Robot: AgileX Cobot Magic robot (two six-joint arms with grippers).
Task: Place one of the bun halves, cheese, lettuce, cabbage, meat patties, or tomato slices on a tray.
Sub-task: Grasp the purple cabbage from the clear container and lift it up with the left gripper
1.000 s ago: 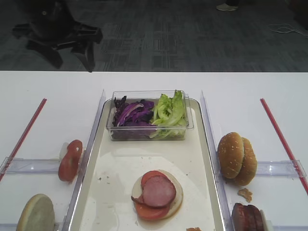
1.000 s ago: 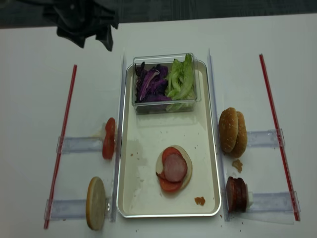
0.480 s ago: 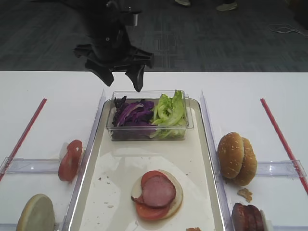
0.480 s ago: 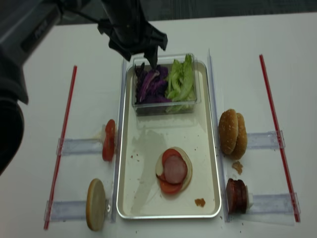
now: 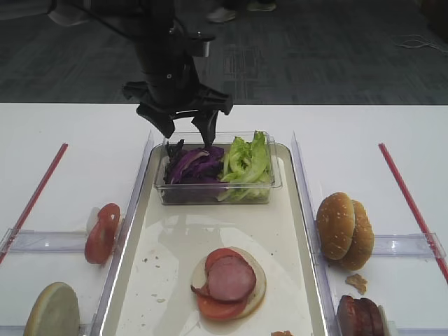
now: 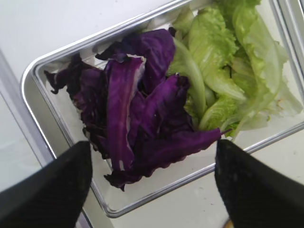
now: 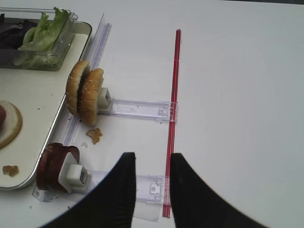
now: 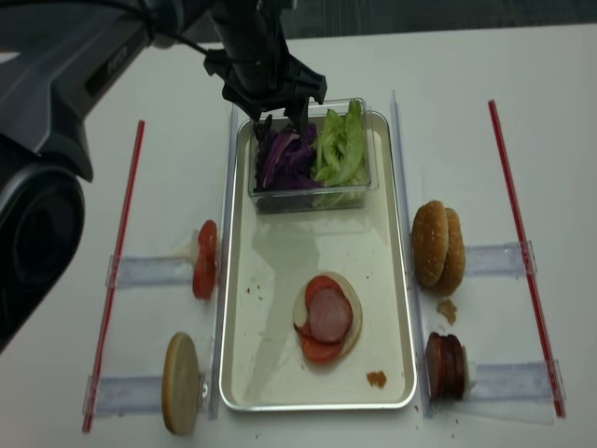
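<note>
One left claw (image 5: 187,133) points straight down, spread wide, over the purple cabbage (image 5: 190,164).

Purple cabbage (image 6: 142,118) beside lettuce (image 6: 228,66) – hand (image 6: 152,183) spread above, apparently empty.

Purple cabbage (image 6: 142,109), green lettuce (image 6: 228,71), cream tray (image 5: 175,238).
</note>
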